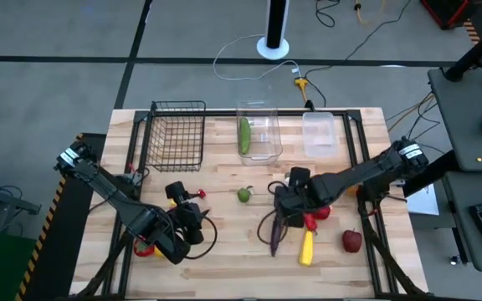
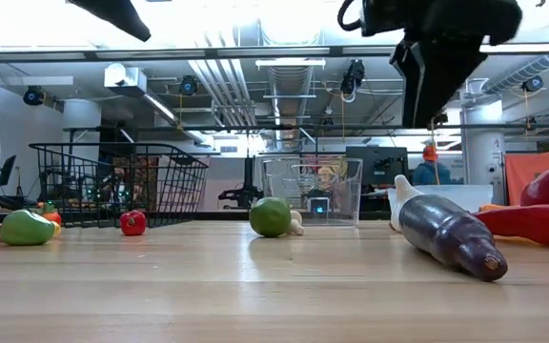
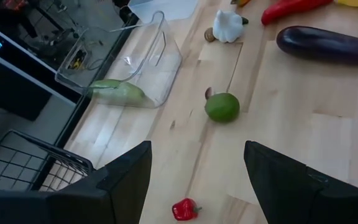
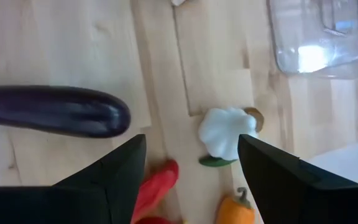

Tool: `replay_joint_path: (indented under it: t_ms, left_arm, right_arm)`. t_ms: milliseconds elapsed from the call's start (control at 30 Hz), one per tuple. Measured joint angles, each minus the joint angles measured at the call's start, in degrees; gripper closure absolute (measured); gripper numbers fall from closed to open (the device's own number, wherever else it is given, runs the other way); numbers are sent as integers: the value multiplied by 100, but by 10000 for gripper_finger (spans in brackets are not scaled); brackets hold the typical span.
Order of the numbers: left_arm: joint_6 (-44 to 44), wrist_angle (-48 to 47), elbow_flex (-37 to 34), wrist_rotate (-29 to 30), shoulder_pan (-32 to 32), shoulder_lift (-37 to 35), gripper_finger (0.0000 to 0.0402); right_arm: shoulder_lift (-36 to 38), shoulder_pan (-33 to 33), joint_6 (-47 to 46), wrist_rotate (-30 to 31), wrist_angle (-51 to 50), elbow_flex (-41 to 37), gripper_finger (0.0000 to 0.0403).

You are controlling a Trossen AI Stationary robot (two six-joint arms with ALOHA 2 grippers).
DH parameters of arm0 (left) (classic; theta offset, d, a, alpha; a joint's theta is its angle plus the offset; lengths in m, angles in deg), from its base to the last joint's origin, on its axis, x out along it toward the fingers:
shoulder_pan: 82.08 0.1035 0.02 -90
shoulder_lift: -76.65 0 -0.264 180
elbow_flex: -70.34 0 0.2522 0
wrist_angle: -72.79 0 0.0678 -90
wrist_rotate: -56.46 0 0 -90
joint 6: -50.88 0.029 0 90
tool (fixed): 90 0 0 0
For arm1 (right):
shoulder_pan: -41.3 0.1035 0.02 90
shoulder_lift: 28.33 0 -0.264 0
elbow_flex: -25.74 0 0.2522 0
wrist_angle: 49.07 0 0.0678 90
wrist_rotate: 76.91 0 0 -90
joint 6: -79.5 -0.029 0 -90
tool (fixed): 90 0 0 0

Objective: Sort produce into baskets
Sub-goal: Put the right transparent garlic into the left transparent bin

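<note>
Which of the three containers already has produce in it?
The taller clear bin, the middle one: a green cucumber lies inside. The others look empty.

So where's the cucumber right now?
The cucumber lies inside the taller clear bin at the table's far middle, between the wire basket and shallower bin.

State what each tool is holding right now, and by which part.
Nothing is held. The left tool is open and empty above the table. The right tool is open too, hovering over the white garlic without touching it.
</note>
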Motion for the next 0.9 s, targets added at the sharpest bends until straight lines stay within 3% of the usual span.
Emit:
replay_joint_path:
  t_ms: [333,900]
  left_arm:
    - [-406,-427,-31,-15,0,0,162]
    - [-362,-844,-46,283,0,0,169]
  right_arm:
    - [50,-469,883,-86,386,-345,114]
    - [394,-1408,1256,-198,2060,-1981,157]
